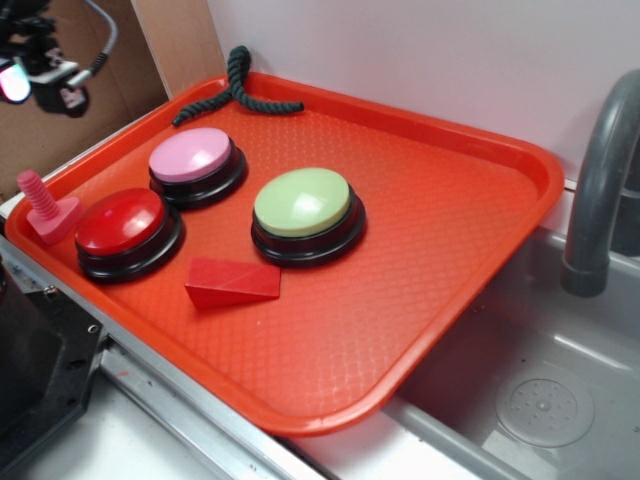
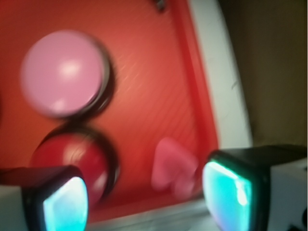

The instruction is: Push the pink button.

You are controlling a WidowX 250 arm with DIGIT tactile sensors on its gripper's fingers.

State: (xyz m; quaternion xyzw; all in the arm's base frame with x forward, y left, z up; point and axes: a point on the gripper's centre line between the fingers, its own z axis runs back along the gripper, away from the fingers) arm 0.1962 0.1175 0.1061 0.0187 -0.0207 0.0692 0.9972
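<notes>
Pink button (image 1: 192, 155) untouched on the tray (image 1: 450, 200); approach step. End effector (image 2: 144, 192) wide open, empty, hovering off the button's red-button (image 1: 122, 222) side. Next: centre over cap, descend.

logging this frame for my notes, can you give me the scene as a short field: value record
target: pink button, back left of the tray, untouched
neighbours: red button in front of it, green button to its right
tray: orange, partly over a sink
other items: red wedge, pink screw at the left rim, dark rope at the back rim
gripper: above the tray's left edge, fingers apart, holding nothing
wrist view: blurred
</notes>
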